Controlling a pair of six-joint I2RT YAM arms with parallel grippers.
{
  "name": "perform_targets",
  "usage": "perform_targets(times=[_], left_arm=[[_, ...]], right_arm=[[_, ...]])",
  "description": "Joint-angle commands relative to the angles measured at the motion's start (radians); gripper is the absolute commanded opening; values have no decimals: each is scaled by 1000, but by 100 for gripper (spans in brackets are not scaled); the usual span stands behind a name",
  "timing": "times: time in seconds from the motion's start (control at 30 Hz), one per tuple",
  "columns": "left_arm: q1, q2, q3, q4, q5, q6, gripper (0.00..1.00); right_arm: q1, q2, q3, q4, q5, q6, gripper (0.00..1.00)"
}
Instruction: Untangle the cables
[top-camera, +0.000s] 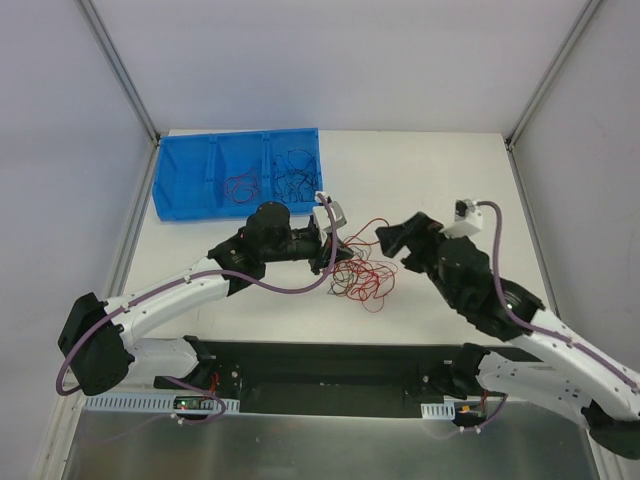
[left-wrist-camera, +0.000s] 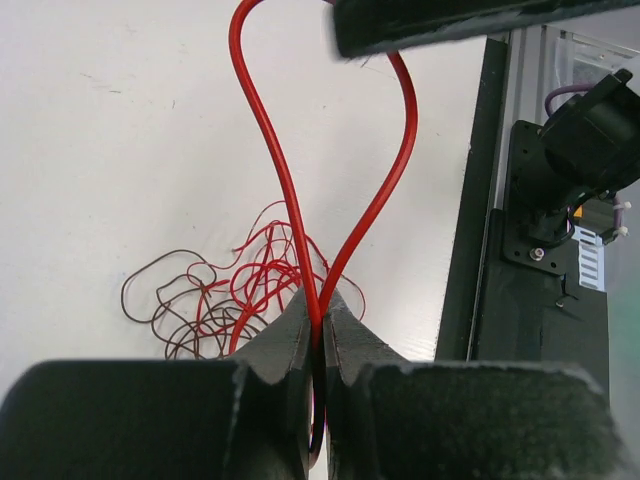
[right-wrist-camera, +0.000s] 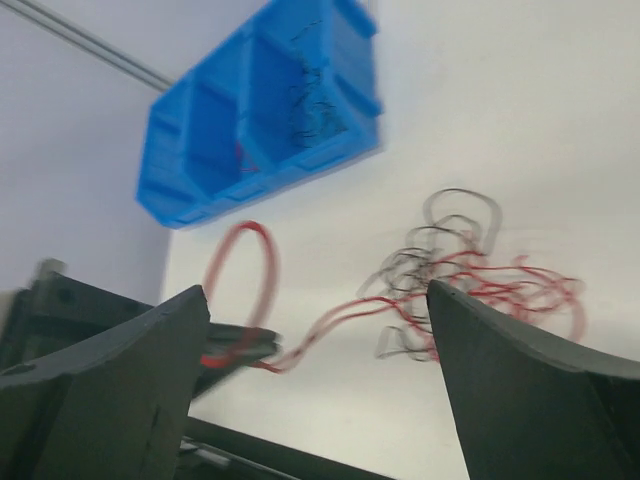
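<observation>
At far left, a blue bin (top-camera: 180, 195) is sitting at the back of the white table (top-camera: 450, 170), with a few red strands lying in its middle compartment and black ones in its right compartment. Near the bin's front right corner, the left gripper (top-camera: 330, 250) is clamping its jaws tight on a red strand (left-wrist-camera: 275, 170). The strand is arching up out of the pinch as a tall, narrow loop, both legs appearing to meet between the fingertips. Just to the right, the cables (top-camera: 362, 278) are lying in a loose red-and-black tangle on the table between the two arms, and the pinched strand is running on into the heap. At right, the right gripper (top-camera: 388, 240) is hovering near the tangle with its jaws spread wide and nothing between them.

The wires are looking very thin, light and limp, settling in soft curls. A pull on one is therefore likely to drag the whole heap unless the rest is pinned. They are probably prone to slipping through smooth fingers and kinking under a hard tug. The best hold appears to be a lone outlying loop or free end at the tangle's edge, pinched crosswise, not the dense middle.
</observation>
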Motion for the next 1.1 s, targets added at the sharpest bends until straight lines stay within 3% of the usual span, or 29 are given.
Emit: perform_targets(times=[0.0,0.2,0.3,0.5,0.77,0.9,1.07], left_arm=[[-11,-31,32,21,-3,-5,0],[-9,-37,31,20,-41,-5,0],[-5,-72,40,5,-42,-8,0],[26,-158,94,-29,-62,-16,0],[122,-117,380,-337,-164,-194,0],[230,-142,398,-370,-145,-289,0],[365,-132,462,-430,-205,-274,0]], right_arm=[[-56,-251,-93,-218,-57,-303,94],[-56,-590,-212,-479,115,-233,100],[-56,-653,-280,-522,170,-181,100],[-56,-549,-295,-545,187,-162,99],[-100,-339,-260,-533,268,-239,100],[-172,-349,-318,-435,195,-315,100],[-217,-443,-349,-394,161,-365,100]])
